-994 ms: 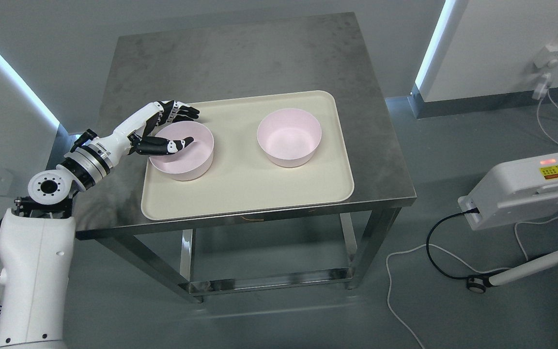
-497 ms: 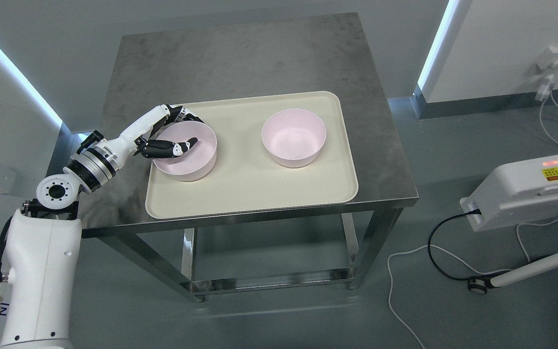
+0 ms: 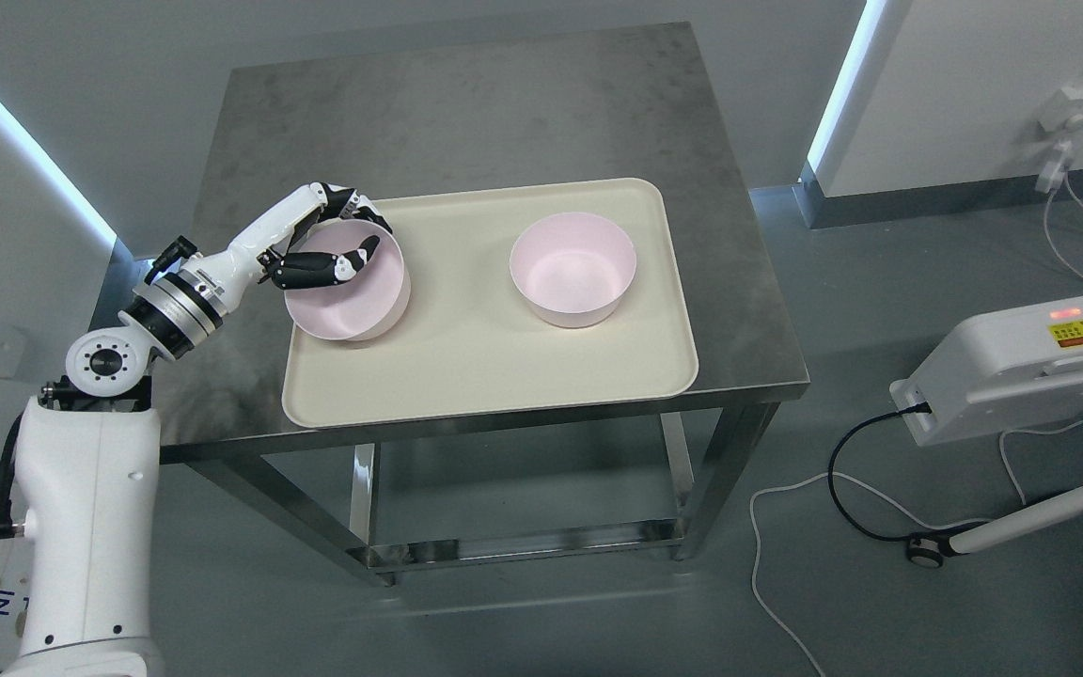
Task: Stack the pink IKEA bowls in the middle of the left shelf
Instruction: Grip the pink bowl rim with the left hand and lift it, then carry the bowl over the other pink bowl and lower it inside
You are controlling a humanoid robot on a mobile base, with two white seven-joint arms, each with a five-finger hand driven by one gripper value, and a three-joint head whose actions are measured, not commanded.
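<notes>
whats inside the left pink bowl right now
Only the left hand's thumb reaches over the rim into the left pink bowl; no food or object shows. The thumb covers part of the inner wall.

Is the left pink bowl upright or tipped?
Tipped. The left pink bowl leans in the left robot hand, its opening still facing mostly up, while the right pink bowl sits level.
</notes>
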